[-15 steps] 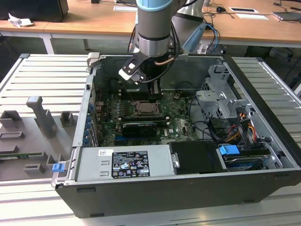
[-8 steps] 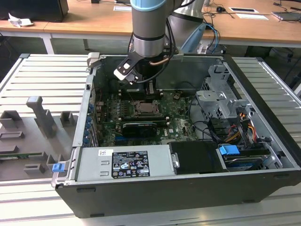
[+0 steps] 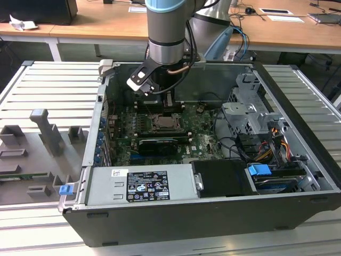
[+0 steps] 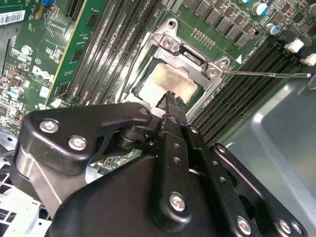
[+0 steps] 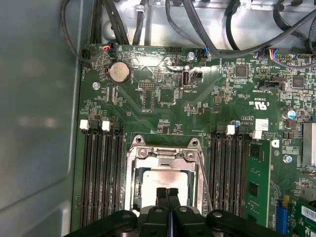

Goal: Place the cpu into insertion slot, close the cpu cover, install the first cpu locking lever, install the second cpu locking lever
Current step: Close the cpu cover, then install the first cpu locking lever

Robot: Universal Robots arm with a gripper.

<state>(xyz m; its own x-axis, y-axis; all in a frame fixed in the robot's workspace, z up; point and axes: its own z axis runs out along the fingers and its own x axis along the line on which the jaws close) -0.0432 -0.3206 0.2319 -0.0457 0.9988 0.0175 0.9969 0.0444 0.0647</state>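
Cpu [image 5: 163, 178] is housed deep in the open computer case [image 3: 213, 221], on the green board [image 5: 197, 108], where it is seated flat in the insertion slot [image 3: 161, 124] between rows of memory slots [image 5: 101, 173]. The cpu cover [image 5: 133, 187] is laid down over it, and the pale face is seen through the cut-out. The chip is judged light, stiff and thin, with fragile contacts beneath, so it would be taken only by its edges. The cover, thin stiff sheet metal, is better pressed on its frame. A springy wire locking lever [image 4: 266, 74] is seen standing out sideways, apparently unhooked. The arm [image 3: 165, 32] is held vertically over the socket. The gripper [image 5: 168, 190], fingers pressed together and empty, is poised at one edge of the chip's face; contact cannot be told.
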